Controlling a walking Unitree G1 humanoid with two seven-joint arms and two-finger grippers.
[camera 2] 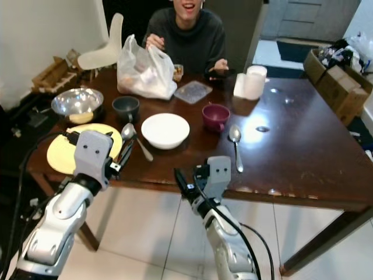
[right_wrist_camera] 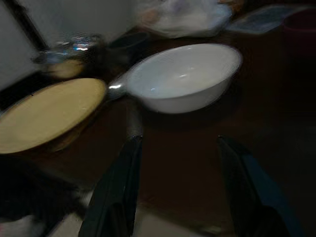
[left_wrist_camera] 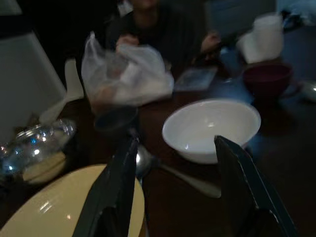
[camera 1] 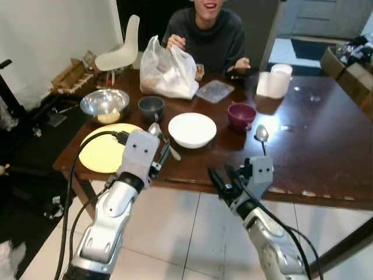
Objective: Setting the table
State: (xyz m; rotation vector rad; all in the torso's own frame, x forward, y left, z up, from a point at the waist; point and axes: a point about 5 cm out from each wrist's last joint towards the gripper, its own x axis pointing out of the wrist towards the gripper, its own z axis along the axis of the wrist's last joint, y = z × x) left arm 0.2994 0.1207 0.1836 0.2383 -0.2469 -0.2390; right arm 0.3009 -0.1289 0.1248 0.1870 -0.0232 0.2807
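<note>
Round white ceramic bowl (camera 1: 192,129) sits near the front edge of the dark wooden table (camera 1: 326,146), with a metal spoon (camera 1: 163,139) between it and the flat yellow plate (camera 1: 105,149). Left gripper (camera 1: 165,156), fingers apart, hovers over that spoon. Right gripper (camera 1: 222,182), fingers apart, hangs just off the table's front edge.

We list, on the table (camera 1: 326,146): plate (camera 1: 102,153) at lower left of the frame, metal bowl (camera 1: 105,105) above it, cup (camera 1: 151,107) right of that bowl. A spoon (camera 1: 160,135) lies between plate and wide bowl (camera 1: 192,129) at centre. Mug (camera 1: 241,115) sits right of the wide bowl, second spoon (camera 1: 261,135) below-right of the mug. Bag (camera 1: 167,71) and lidded container (camera 1: 214,91) stand at upper centre, before a person (camera 1: 207,35).
</note>
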